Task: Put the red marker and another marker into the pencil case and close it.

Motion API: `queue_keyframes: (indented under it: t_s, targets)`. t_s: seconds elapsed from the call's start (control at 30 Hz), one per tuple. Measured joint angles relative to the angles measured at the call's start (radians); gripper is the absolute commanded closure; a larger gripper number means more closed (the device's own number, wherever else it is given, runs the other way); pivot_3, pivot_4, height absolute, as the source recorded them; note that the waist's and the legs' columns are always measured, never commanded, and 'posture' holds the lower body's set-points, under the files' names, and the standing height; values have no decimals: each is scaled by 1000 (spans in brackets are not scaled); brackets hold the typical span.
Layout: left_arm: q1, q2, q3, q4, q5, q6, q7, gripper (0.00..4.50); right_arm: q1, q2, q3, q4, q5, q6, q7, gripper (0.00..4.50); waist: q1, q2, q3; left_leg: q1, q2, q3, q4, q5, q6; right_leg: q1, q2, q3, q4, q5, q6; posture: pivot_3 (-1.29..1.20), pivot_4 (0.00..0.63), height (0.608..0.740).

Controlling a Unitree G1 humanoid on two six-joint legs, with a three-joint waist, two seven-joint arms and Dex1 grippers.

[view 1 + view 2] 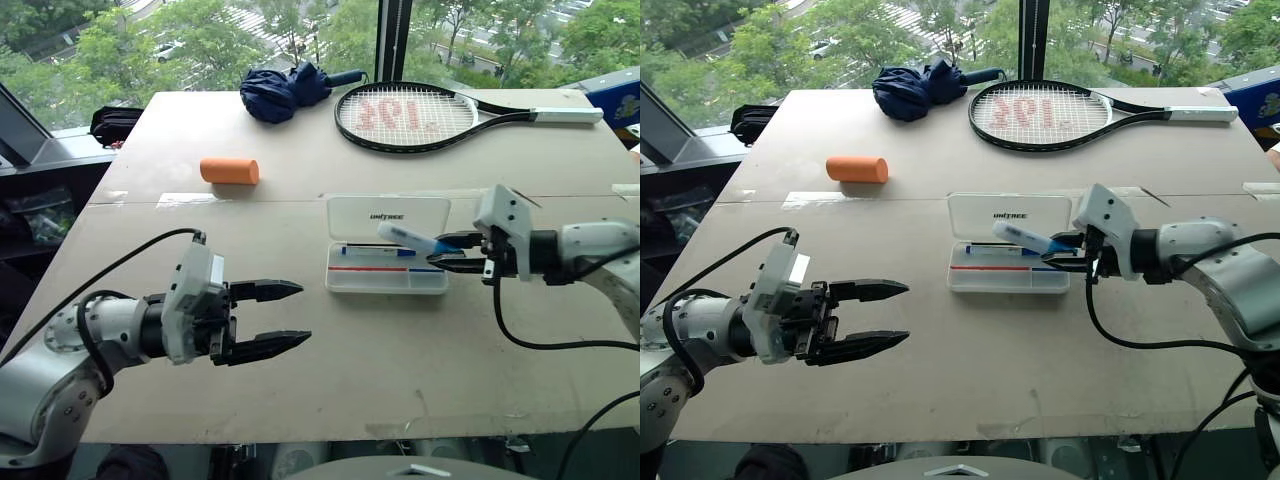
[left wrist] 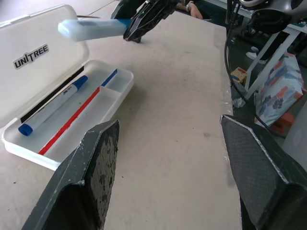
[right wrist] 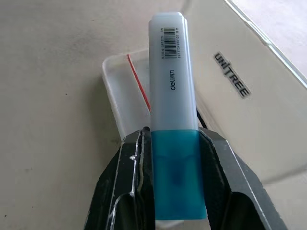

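One pincer tight on a blue-capped highlighter above the open pencil case, tip hidden; left pincer agape.

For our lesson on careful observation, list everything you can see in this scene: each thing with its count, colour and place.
table: one, beige, under everything.
pencil case: one, white translucent, table centre, lid open.
marker: one, white with blue cap, lying in the case.
highlighter: one, pale blue with teal cap, held over the case.
cylinder: one, orange, left of the case, farther back.
umbrella: one, navy, folded, far edge.
racket: one, black frame, white grip, far edge, right of the umbrella.
bag: one, black, beyond the table's left corner.
left gripper: black fingers, open, near left.
right gripper: black fingers, shut on the highlighter's cap.
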Motion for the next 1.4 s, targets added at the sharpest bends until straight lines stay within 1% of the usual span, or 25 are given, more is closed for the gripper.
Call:
queue_keyframes:
  t_s: [0.03,0.13,0.23,0.27,0.4,0.53,0.73,0.8,0.83,0.87,0.9,0.93,0.97,1.07,1.17,1.2,1.23,1.27,1.3,1.33,1.4]
  targets:
    - [-1,1,3,0,-2,0,1,1112,-3,3,13,3,-7,-6,5,3836,3,0,0,-1,0,0,0,0,0,0,0,0,0,0,0,0,150,730]
    - [39,24,42,1,-14,0,-1,1112,-50,56,120,73,-74,-52,50,3836,4,-1,1,-3,-1,2,0,0,0,-3,-3,1,-1,0,1,0,150,730]
    - [113,34,104,9,-6,-8,-21,1112,-60,81,180,162,-142,-122,96,3836,4,-1,1,-4,-3,4,-1,0,-1,-4,-6,1,-1,0,1,0,150,730]
    - [118,34,108,12,-5,-9,-22,1112,-60,81,183,168,-148,-128,100,3836,5,-1,1,-4,-3,4,-1,0,-1,-4,-6,1,-1,0,0,0,150,730]
    - [217,30,155,17,26,-47,-54,1112,-74,116,207,231,-194,-170,133,3836,1,-1,1,-3,-2,4,-2,0,-1,-5,-6,1,0,0,0,0,150,730]
    - [271,13,180,17,48,-89,-71,1112,-110,153,213,268,-217,-175,162,3836,1,-2,1,-3,-2,4,-2,0,-1,-5,-7,1,0,0,0,0,150,730]
    - [333,-11,194,23,73,-151,-107,1112,-128,206,215,315,-253,-174,169,3836,3,-2,1,-3,-2,4,-3,0,-1,-5,-8,1,0,0,0,0,150,730]
    - [341,-14,196,35,84,-175,-118,1112,-128,214,215,315,-259,-169,179,2822,2,-2,1,-3,-2,4,-3,0,-1,-5,-9,1,0,0,0,0,150,730]
    - [346,-17,196,42,91,-186,-128,1112,-130,218,215,315,-261,-166,186,2520,2,-2,1,-3,-2,4,-3,0,-1,-5,-9,1,0,0,0,0,150,730]
    - [350,-20,196,51,93,-198,-136,1112,-130,222,215,315,-263,-164,190,2002,1,-2,1,-3,-2,4,-3,0,-1,-5,-9,1,0,0,0,0,150,730]
    - [353,-22,196,59,96,-207,-141,1112,-130,223,215,313,-264,-161,193,1335,1,-2,1,-3,-2,4,-3,0,-1,-5,-9,1,0,0,0,0,150,730]
    - [356,-23,195,60,98,-213,-146,1112,-130,223,214,310,-263,-157,195,999,2,-2,1,-3,-2,4,-3,0,-1,-5,-9,1,0,0,0,0,150,730]
    - [358,-24,195,62,102,-221,-153,1112,-129,220,209,299,-257,-141,197,999,2,-1,1,-3,-2,4,-3,0,-1,-5,-9,1,0,0,0,0,150,730]
    - [365,-28,186,71,109,-246,-172,1112,-106,180,129,199,-181,-66,205,999,4,-1,1,-3,-2,4,-4,0,-1,-5,-11,1,-1,0,0,0,150,730]
    - [354,-34,169,70,108,-254,-174,1112,-46,135,-8,103,-81,12,200,999,8,-2,1,-3,-2,3,-4,0,-1,-5,-12,0,-1,0,0,0,150,730]
    - [337,-34,151,62,103,-254,-171,1112,23,90,-104,53,-25,63,189,999,18,-2,1,-4,-3,2,-4,0,-1,-5,-13,0,-2,0,0,0,150,730]
    - [331,-33,134,55,99,-253,-169,1112,68,58,-165,35,3,98,179,999,23,-2,1,-3,-3,3,-5,0,-1,-5,-13,0,-2,0,0,0,150,730]
    - [316,-35,111,41,89,-249,-162,1112,136,25,-253,22,25,138,152,999,28,-2,1,-3,-4,4,-5,0,-1,-5,-14,1,-2,0,0,0,150,730]
    - [311,-35,103,34,88,-247,-158,1112,161,12,-284,21,29,150,140,999,27,-2,1,-3,-4,4,-5,0,-1,-5,-14,1,-2,0,0,0,150,730]
    - [285,-35,72,15,84,-240,-143,1112,242,-22,-364,7,28,158,109,999,31,-2,1,-4,-4,4,-5,0,-1,-4,-14,1,-2,0,0,0,150,730]
    - [261,-38,38,-6,70,-236,-125,1112,349,-50,-453,10,5,166,47,999,29,-2,1,-3,-5,4,-5,0,-1,-4,-14,1,-1,0,0,0,150,730]
